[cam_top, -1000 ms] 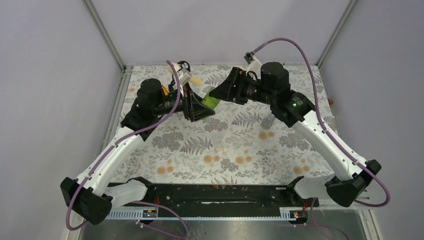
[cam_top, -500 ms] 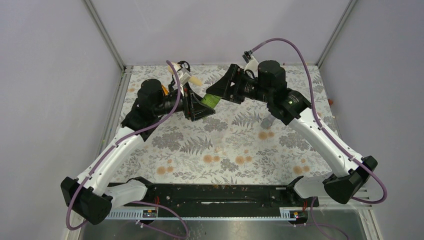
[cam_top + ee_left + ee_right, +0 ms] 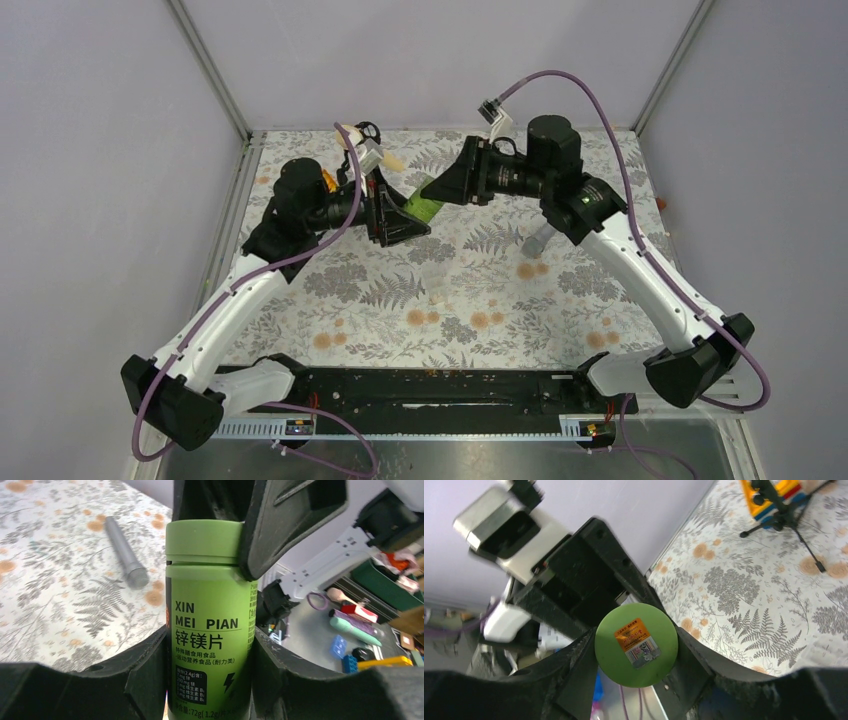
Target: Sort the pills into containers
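Observation:
A green screw-cap bottle hangs in the air over the back of the mat, held between both arms. My left gripper is shut on the bottle's labelled body, a finger pressed to each side. My right gripper comes from the other end, and its fingers touch both sides of the green cap. A faint see-through cup, one of the containers, stands on the mat's middle. No pills are in view.
A grey cylinder lies on the flowered mat under the right arm. An orange and blue block and a cream object sit at the back left. Frame posts stand at the back corners.
My right gripper has slid onto the bottle's cap and its fingers have narrowed against it. The left gripper has kept its hold on the bottle in place.

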{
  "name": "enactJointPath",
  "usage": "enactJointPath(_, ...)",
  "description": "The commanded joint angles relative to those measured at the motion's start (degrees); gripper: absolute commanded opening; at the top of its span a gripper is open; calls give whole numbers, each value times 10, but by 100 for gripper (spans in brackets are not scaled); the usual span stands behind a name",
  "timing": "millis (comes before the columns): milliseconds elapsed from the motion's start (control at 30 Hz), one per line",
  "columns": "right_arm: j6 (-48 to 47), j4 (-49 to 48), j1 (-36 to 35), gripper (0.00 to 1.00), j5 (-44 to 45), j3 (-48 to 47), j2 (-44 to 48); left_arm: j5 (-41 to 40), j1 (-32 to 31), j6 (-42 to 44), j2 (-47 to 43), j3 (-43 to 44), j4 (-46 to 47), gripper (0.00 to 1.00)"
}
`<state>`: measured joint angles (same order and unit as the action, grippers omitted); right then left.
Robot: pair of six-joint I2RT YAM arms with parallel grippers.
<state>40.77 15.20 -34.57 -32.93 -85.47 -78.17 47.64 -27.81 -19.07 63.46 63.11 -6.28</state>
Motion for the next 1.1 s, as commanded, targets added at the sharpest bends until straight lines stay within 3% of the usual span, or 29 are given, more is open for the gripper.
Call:
enactJointPath(0,-130,-76,38,0,-191,15,47,123,-2,-20,-32,-9,81,0)
enactJointPath(100,-165,-80,41,0,-278,10,47,175,-2,-53,-32,-17,124,0)
enactJointPath(167,-157,-78,40,0,-274,4,44,182,-2,-66,-28,-17,141,0)
enactJointPath(200,-144,-72,40,13,-230,0,44,176,-2,-67,-27,-17,141,0)
enactJointPath(233,-126,-70,39,47,-187,-2,44,166,-2,-65,-26,-17,140,0)
enactJointPath(267,-105,-71,37,73,-147,-2,41,152,-2,-60,-25,-17,134,0)
enactJointPath(300,-74,-72,34,90,-108,-1,37,130,-2,-53,-24,-16,128,0)
enactJointPath(333,-46,-77,30,98,-75,1,36,112,-2,-47,-23,-15,123,0)
enactJointPath(533,63,-73,-3,100,101,37,52,21,-2,-21,-22,-8,103,0)
enactJointPath(700,102,-57,-20,93,123,31,53,-36,-2,-20,-24,-13,96,0)
enactJointPath(900,191,-7,-31,71,130,1,38,-69,-2,-33,-26,-21,102,0)
enactJointPath(1067,193,-4,-37,58,155,-1,38,-70,-2,-40,-26,-23,100,0)
